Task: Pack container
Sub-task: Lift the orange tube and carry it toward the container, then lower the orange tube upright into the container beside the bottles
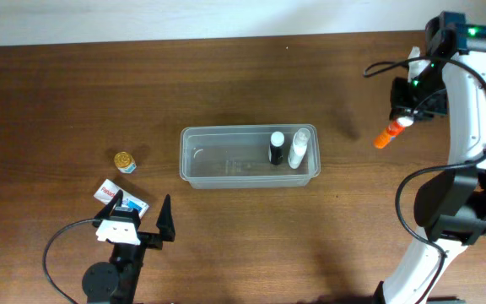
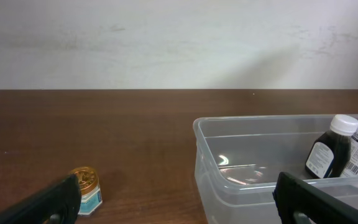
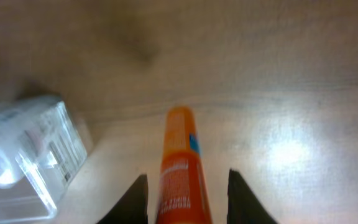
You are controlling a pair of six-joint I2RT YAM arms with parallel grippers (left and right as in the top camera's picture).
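The clear container (image 1: 186, 162) lies at the table's middle with a black bottle (image 1: 276, 149) and a white bottle (image 1: 299, 147) inside at its right end. My right gripper (image 1: 401, 118) is shut on an orange tube (image 1: 383, 138), held above the table to the right of the container. In the right wrist view the tube (image 3: 180, 162) runs between the fingers (image 3: 187, 177), with the container (image 3: 42, 149) at the left. My left gripper (image 1: 139, 221) is open and empty at the front left. The left wrist view shows the container (image 2: 241, 193) and the black bottle (image 2: 327, 152).
A small gold-lidded jar (image 1: 125, 161) stands left of the container; it also shows in the left wrist view (image 2: 86, 188). A white, red and blue packet (image 1: 123, 198) lies by my left gripper. A pale wall runs along the table's far edge.
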